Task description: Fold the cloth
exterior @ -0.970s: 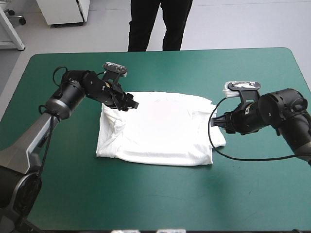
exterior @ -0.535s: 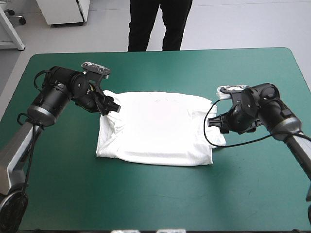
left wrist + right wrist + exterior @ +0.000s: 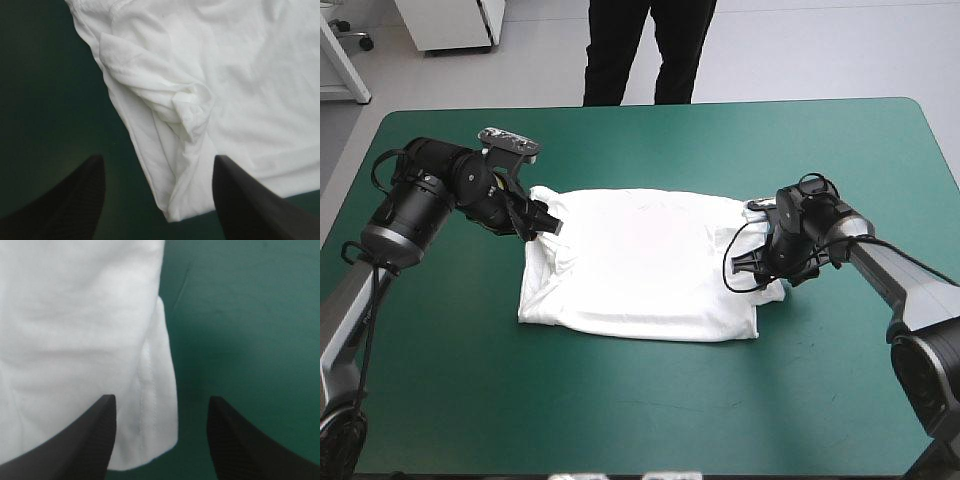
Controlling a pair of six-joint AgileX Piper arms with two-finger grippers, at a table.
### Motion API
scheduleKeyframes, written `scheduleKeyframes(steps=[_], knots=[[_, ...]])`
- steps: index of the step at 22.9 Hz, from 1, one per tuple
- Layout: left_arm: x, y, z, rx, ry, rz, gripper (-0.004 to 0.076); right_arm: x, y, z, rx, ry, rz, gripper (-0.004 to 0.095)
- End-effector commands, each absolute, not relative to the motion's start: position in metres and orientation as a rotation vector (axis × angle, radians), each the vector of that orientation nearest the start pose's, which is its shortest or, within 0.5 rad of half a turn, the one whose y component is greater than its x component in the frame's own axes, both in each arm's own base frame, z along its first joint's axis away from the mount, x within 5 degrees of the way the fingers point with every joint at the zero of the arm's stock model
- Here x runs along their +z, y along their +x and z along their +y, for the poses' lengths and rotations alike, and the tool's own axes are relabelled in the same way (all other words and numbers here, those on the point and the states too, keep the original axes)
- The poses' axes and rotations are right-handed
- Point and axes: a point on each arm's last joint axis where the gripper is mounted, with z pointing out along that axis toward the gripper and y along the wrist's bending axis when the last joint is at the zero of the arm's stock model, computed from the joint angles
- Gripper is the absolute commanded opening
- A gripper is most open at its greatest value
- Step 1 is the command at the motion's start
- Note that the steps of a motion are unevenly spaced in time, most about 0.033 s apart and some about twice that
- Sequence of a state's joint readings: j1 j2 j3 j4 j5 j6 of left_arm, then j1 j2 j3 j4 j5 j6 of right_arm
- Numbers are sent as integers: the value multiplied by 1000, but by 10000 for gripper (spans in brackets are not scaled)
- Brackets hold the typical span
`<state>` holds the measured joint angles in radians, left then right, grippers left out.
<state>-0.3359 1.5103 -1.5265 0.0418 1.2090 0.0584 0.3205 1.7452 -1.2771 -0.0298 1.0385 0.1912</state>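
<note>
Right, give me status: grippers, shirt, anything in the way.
Left gripper open, well above the T-shirt, nothing between its fingers. Right gripper open, straddling the right edge. T-shirt flat on teal-green cover, ungripped. Nothing in the way.

Seen from above, the right gripper (image 3: 757,262) overlaps the right edge of the T-shirt (image 3: 640,265), its fingers too small and dark to make out. The left gripper (image 3: 546,222) hides part of the left edge near the far corner. In both wrist views the T-shirt runs past the frame.
</note>
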Motion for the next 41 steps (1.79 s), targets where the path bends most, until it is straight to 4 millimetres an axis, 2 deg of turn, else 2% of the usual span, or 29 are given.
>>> scheduleKeyframes(steps=[1, 5, 7, 8, 9, 10, 11, 15, 18, 21, 24, 29, 34, 41], knots=[[397, 285, -96, -58, 495, 2532, 454, 246, 330, 106, 35, -225, 2911, 513], [397, 285, -96, -58, 495, 2534, 454, 227, 335, 111, 70, -239, 2971, 513], [397, 285, -96, -58, 495, 2534, 454, 223, 335, 114, 115, -236, 2990, 468], [397, 285, -96, -58, 495, 2534, 454, 223, 335, 115, 129, -229, 2992, 370], [397, 285, -96, -58, 495, 2534, 452, 223, 334, 115, 136, -225, 3001, 217], [397, 285, -96, -58, 495, 2534, 444, 223, 332, 115, 131, -227, 3017, 12], [397, 285, -96, -58, 495, 2534, 433, 223, 331, 114, 123, -231, 3029, -6], [397, 285, -96, -58, 495, 2534, 377, 232, 330, 111, 86, -194, 3008, -17], [397, 285, -96, -58, 495, 2534, 353, 258, 332, 107, 48, -162, 2918, -17], [397, 285, -96, -58, 495, 2534, 345, 277, 334, 109, 87, -154, 2857, -17], [397, 285, -97, -59, 494, 2525, 346, 292, 336, 116, 175, -169, 2824, -17], [397, 285, -97, -59, 494, 2527, 346, 306, 335, 139, 309, -223, 2764, -17], [397, 285, -97, -59, 494, 2527, 346, 306, 331, 170, 440, -323, 2690, -17], [397, 285, -97, -63, 495, 2534, 346, 258, 342, 197, 633, -371, 2830, -16]])
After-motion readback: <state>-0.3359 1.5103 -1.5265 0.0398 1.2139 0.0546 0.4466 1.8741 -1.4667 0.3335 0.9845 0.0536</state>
